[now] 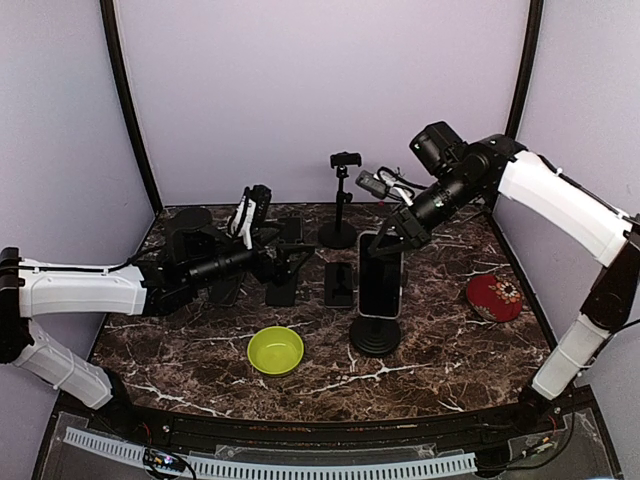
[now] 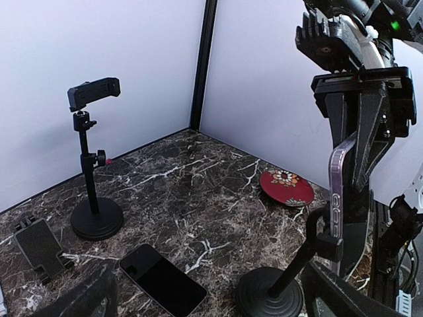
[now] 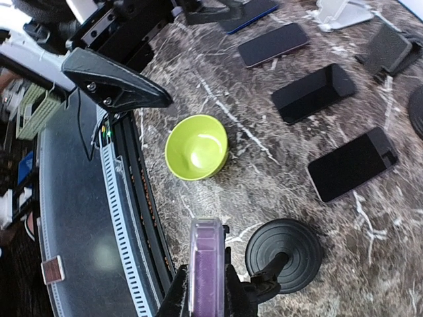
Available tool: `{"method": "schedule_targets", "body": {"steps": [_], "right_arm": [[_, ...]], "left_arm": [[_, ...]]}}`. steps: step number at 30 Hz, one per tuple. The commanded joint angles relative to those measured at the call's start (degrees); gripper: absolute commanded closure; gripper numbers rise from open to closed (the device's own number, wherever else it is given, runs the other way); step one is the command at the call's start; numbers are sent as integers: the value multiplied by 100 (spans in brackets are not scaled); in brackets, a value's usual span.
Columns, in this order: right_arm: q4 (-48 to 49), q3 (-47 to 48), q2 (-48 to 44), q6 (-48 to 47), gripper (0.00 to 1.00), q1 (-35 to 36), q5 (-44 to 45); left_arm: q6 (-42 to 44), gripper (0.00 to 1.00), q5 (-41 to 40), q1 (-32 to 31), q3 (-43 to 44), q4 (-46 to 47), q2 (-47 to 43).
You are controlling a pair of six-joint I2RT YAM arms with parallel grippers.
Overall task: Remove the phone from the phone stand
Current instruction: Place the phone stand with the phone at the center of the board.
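hovering with jaws apart, the left tool (image 1: 283, 262) sits left of the phone (image 1: 380, 275), upright in its stand (image 1: 376, 338) on the tabletop (image 1: 440, 350), stiff, slick, likely fragile, the right tool (image 1: 392, 232) sensibly clamped across its top end.

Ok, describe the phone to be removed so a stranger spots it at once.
On the marble table, find the green bowl; just right of it is a round-based black stand. The phone stands upright in it, purple-edged, while the other phones lie flat.
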Motion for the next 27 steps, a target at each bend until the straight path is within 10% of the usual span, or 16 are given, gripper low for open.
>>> {"method": "schedule_targets", "body": {"steps": [1, 14, 27], "right_arm": [[16, 543, 295, -316, 100, 279, -265], [-115, 652, 620, -533, 98, 522, -159], [511, -77, 95, -92, 46, 506, 168]], "left_arm": [[150, 1, 146, -26, -257, 363, -318], [157, 1, 209, -26, -152, 234, -263], [38, 1, 257, -26, 86, 178, -136]]}}
